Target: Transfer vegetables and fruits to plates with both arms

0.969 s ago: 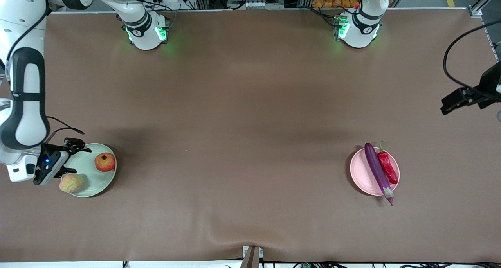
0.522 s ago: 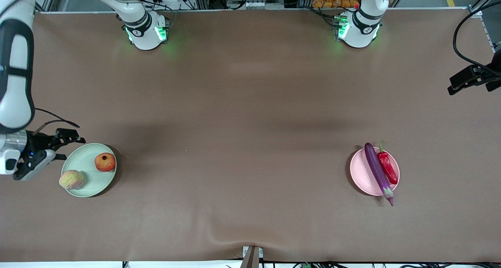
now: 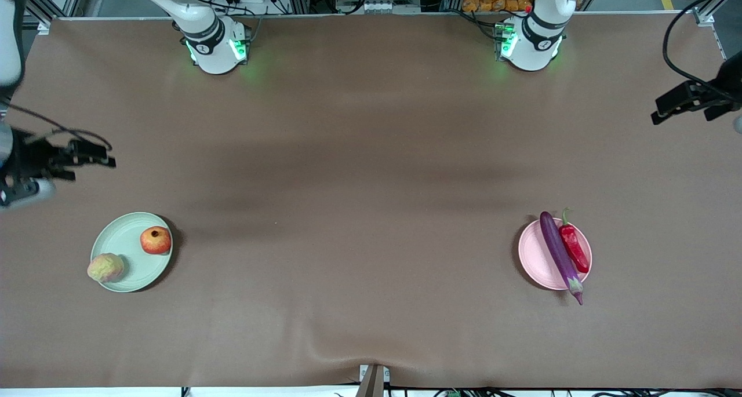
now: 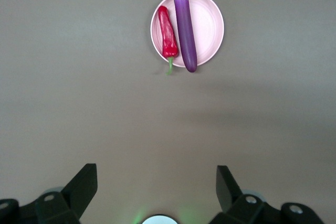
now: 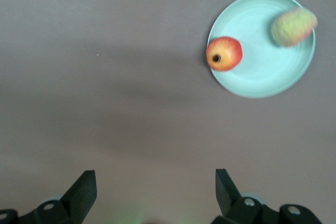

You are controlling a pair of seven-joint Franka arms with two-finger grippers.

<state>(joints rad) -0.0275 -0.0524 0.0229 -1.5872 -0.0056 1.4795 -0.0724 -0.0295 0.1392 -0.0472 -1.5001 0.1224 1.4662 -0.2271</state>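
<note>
The pale green plate (image 3: pixel 124 249) lies at the right arm's end of the table and holds the pomegranate (image 3: pixel 155 240) and the pale ribbed fruit (image 3: pixel 105 268). The pale pink plate (image 3: pixel 538 257) at the left arm's end holds the purple eggplant (image 3: pixel 559 255) and the red chili pepper (image 3: pixel 574 247). My right gripper (image 3: pixel 98 158) is open and empty, up over bare table. My left gripper (image 3: pixel 666 108) is open and empty, up over the table's edge. The right wrist view shows the green plate (image 5: pixel 265 77), pomegranate (image 5: pixel 224 53) and ribbed fruit (image 5: pixel 294 25). The left wrist view shows the pink plate (image 4: pixel 207 24), eggplant (image 4: pixel 185 24) and chili (image 4: pixel 167 32).
The brown table cover (image 3: pixel 371 182) has a small wrinkle at its front edge. Both arm bases (image 3: pixel 214 43) stand along the edge farthest from the front camera. Racks and cables lie past that edge.
My right gripper has lifted off the green plate and drawn back over bare table, leaving the ribbed fruit on the plate. My left gripper has drifted slightly higher at the table's edge.
</note>
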